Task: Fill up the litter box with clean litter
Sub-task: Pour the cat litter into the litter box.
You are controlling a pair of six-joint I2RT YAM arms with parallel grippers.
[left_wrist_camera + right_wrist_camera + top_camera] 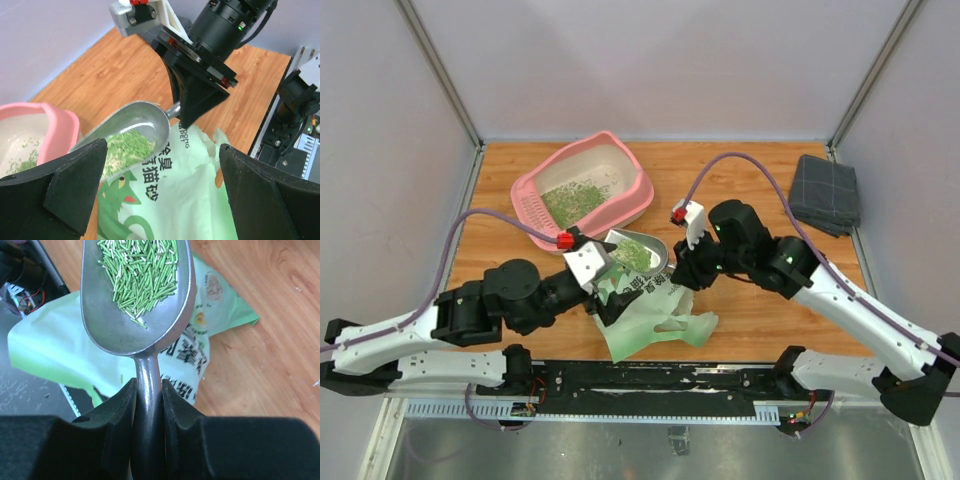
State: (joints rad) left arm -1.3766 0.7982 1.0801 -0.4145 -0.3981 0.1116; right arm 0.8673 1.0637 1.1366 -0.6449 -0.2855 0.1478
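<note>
**Jaws, scoop, bag and litter box: items in view**

Right jaws: lower edge of the right wrist view, black, set narrow and clamped on the handle of the metal scoop. The bowl points to the top of that frame.

Metal scoop: grey, roughly level, at the centre of the top view just below and right of the litter box. Whether it touches the box cannot be told.

Clean litter: thin green and pale-green sticks in a loose heap in the scoop bowl. A second, thinner scatter lies on the cream floor of the litter box.

Left jaws: wide apart and holding nothing. The black fingers fill the lower corners of the left wrist view, with the bag and scoop between them.

Bag: light green plastic with printing, crumpled on the surface below the scoop, lower centre of the top view.

Litter box: pink with a wide rim, upper left of centre in the top view, resting on the surface.

Cloth: grey, folded, upper right of the top view, well apart from everything else.
</note>
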